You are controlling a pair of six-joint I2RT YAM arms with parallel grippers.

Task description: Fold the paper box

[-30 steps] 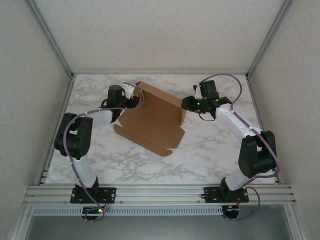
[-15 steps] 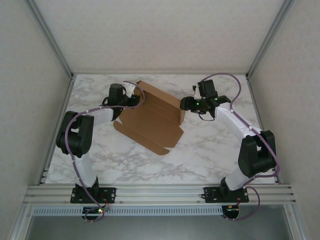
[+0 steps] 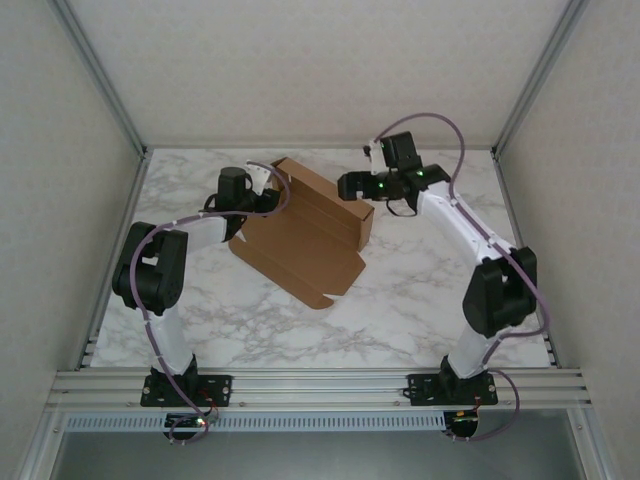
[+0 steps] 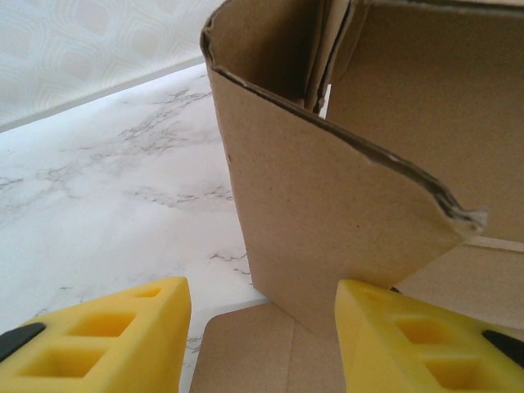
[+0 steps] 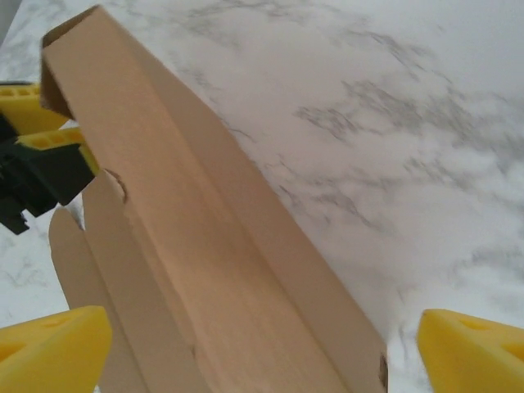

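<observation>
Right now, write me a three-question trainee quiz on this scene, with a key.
1. True or false: the right gripper is clamped shut on the paper box.
2. The box rests on: A) a marble-patterned table B) a tray C) a green mat.
3. Fill in: the box's upright end flap stands between the fingers of the ____ gripper.
Key: 1 false, its jaws stand wide open; 2 A; 3 left gripper.

Left arm (image 3: 195, 232) and right arm (image 3: 455, 215) bend inward — left jaws half parted, right jaws wide.
</observation>
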